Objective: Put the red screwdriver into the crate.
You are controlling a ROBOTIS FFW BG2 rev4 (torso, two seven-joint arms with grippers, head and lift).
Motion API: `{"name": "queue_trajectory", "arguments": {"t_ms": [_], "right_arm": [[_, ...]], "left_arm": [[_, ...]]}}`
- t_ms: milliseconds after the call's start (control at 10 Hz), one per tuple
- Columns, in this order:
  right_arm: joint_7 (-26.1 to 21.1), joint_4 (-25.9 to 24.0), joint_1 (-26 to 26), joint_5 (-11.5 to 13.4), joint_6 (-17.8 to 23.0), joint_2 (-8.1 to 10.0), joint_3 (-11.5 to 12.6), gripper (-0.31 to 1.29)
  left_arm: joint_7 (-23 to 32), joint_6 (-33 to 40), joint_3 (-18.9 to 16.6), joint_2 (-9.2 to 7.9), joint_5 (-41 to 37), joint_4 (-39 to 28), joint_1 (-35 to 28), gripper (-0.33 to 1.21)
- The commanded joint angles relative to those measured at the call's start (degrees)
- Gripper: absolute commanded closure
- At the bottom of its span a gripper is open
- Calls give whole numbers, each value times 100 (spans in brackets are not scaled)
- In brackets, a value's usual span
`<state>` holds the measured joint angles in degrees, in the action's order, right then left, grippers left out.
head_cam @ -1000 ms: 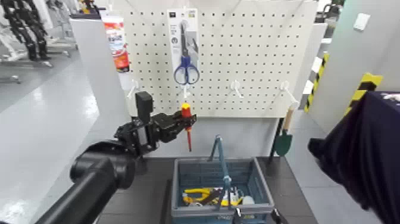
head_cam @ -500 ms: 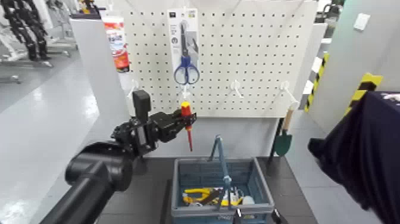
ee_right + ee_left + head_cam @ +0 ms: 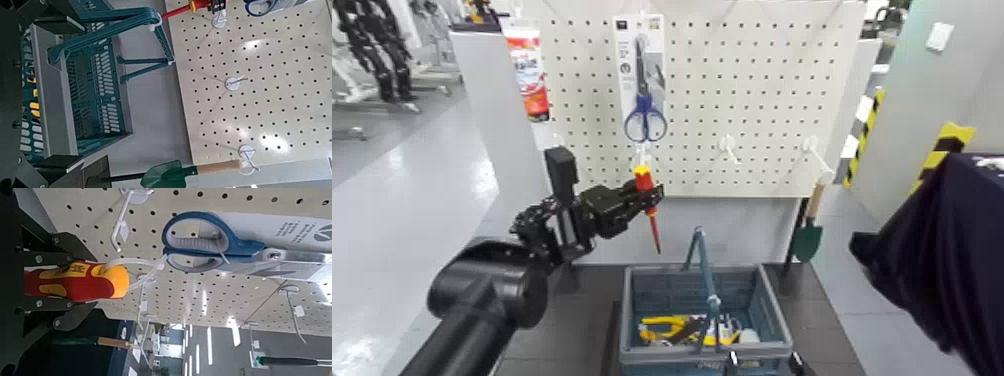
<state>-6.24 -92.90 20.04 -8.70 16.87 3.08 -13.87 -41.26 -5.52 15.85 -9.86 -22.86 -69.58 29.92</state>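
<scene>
partly hidden screwdriver (image 3: 644,180) handle

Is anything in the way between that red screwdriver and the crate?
The crate's hoop handle rises near the red screwdriver, held in the left gripper; otherwise nothing visible blocks the crate.

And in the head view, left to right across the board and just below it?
Left gripper shut on the red screwdriver, empty white hook, green trowel.
</scene>
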Motion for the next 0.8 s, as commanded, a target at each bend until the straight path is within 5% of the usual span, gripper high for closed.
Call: {"name": "queue_trajectory", "arguments": {"t_ms": [100,400,800], "right_arm": [[0,0,9,8,0,-9,16,14],[0,0,17,8,18,-9,33,14],[9,9,9,0,27,-9,33,14]], "left_arm": [[303,-458,-117,-78,-219,-732,-434,117],[496,-915,-161,-183,-289,-1339,-909,117],[567,-792,191,-157,-799,-996,-1041,117]]}}
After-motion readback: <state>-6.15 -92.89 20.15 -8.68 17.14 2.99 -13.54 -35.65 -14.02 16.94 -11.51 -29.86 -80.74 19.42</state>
